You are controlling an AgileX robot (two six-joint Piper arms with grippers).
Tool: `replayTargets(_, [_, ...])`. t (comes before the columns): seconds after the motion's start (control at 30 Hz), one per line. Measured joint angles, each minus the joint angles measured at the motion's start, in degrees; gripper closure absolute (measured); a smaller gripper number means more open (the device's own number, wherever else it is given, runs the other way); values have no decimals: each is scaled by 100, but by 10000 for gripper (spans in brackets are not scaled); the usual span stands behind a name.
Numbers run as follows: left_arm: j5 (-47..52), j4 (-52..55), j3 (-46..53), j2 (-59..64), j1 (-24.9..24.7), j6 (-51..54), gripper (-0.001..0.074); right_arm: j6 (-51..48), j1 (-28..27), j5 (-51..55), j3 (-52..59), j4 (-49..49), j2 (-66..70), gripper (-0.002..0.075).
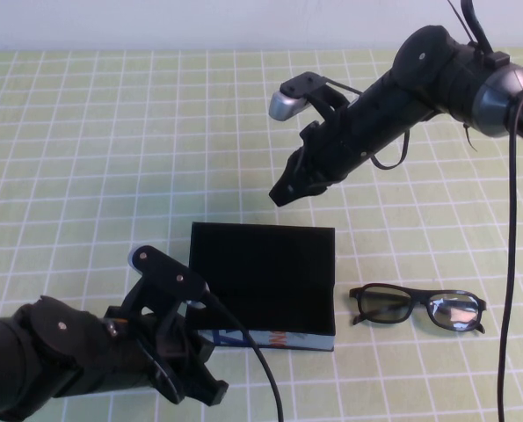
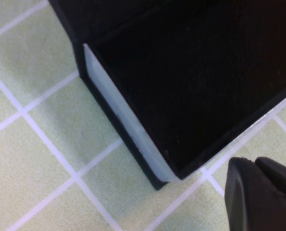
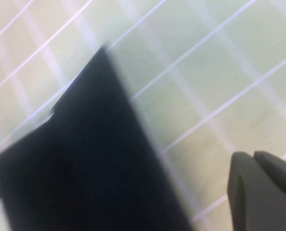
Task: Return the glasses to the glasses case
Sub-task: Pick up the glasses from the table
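The glasses (image 1: 417, 306), a pair of black thick-framed plastic spectacles with tinted lenses that catch a pale reflection, lie on the green checked tablecloth (image 1: 85, 158) with their thin black arms folded behind the front, apart from any gripper. They sit just beside the glasses case (image 1: 263, 283) at its three o'clock, near but not touching it. The glasses case is a rectangular black box with black lining, its hinged flap lid standing open at the twelve o'clock side, and its light-blue printed front edge with dark-blue and orange marks faces six o'clock; the inside of the box holds nothing. In the left wrist view the case's pale front rim (image 2: 128, 130) and dark interior fill most of the picture. The left gripper (image 1: 210, 391) hangs low at the case's seven o'clock, close beside the front corner, with its black fingers pressed together on nothing. The right gripper (image 1: 283, 193) hovers above the cloth at the case's twelve o'clock, pointing down toward the lid, well apart from the glasses, its fingers together and empty; in its wrist view the case (image 3: 85, 163) shows as a blurred black slab.
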Motion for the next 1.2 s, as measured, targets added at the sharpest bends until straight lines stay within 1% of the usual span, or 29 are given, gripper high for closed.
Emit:
replayTargets(0.1, [35, 0, 0, 0, 0, 0, 739, 169, 0, -255, 0, 0, 57, 743])
replayTargets(0.2, [48, 0, 0, 0, 0, 0, 739, 220, 0, -256, 0, -24, 174, 743])
replayTargets(0.4, [48, 0, 0, 198, 0, 0, 739, 234, 0, -16, 0, -52, 341, 743])
replayTargets(0.7, [-34, -105, -63, 437, 0, 0, 739, -65, 0, 494, 0, -40, 366, 743])
replayTargets(1.2, [-47, -158, -72, 449, 0, 22, 739, -156, 0, 600, -104, 346, 331, 743])
